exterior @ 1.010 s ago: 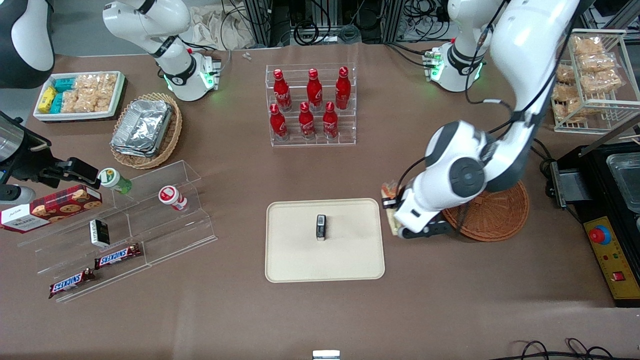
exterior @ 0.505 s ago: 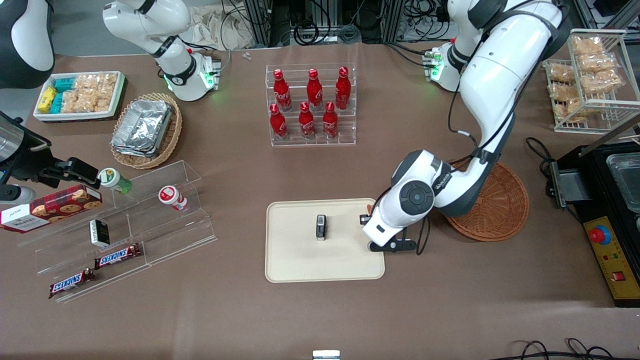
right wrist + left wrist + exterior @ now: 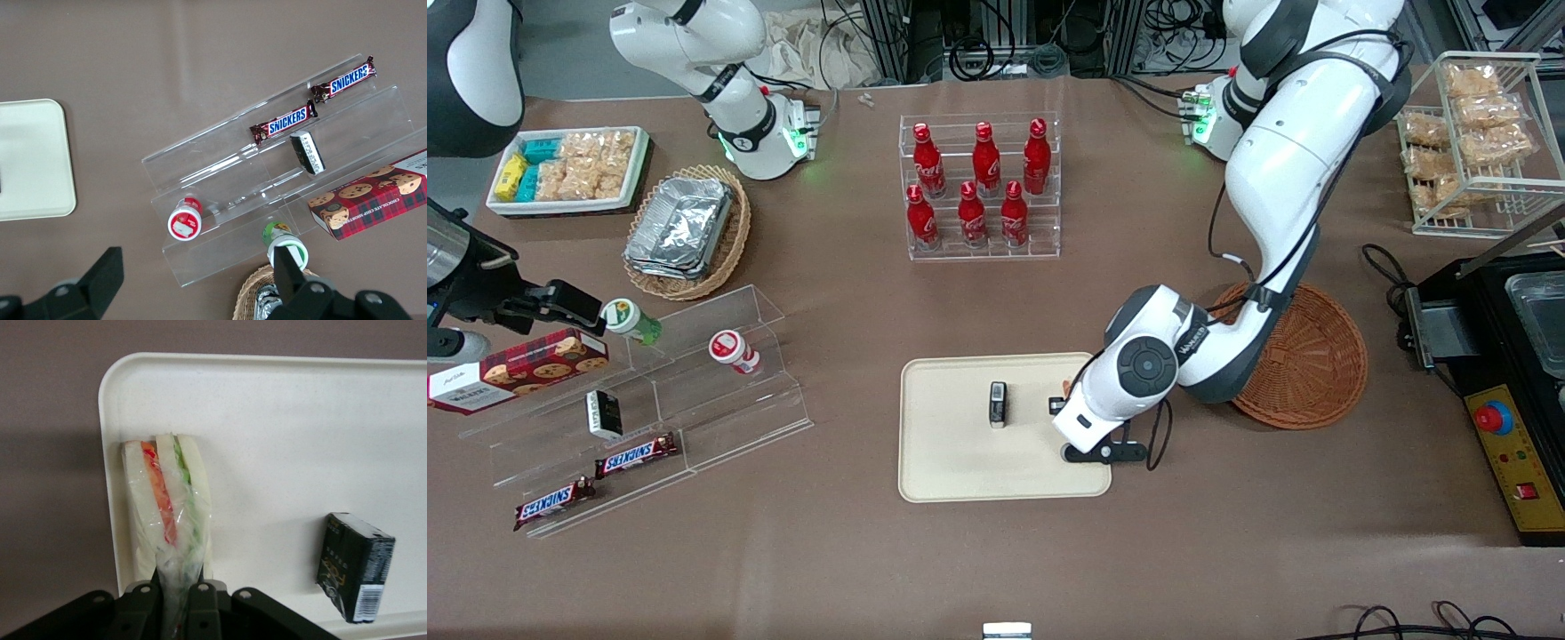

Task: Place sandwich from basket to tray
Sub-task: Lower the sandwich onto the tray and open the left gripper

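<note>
The sandwich (image 3: 167, 500), a clear-wrapped wedge of pale bread with orange-red and green filling, is over the cream tray (image 3: 300, 420) close to one rounded corner. My gripper (image 3: 175, 590) is shut on the wrap at the wedge's narrow end. Whether the sandwich touches the tray I cannot tell. In the front view the gripper (image 3: 1060, 402) is above the tray (image 3: 960, 467) at its end nearest the reddish-brown basket (image 3: 1316, 364). The wrist hides the sandwich there except for an orange sliver (image 3: 1065, 384). Nothing shows in the basket, which the arm partly covers.
A small black box (image 3: 998, 404) stands on the tray near its middle, beside the sandwich (image 3: 353, 567). A rack of red bottles (image 3: 980, 187) is farther from the camera. An acrylic shelf with snacks (image 3: 649, 391) lies toward the parked arm's end.
The gripper has carried the sandwich from beside the basket's rim to above the tray, moving toward the black box. The basket is now largely uncovered.
</note>
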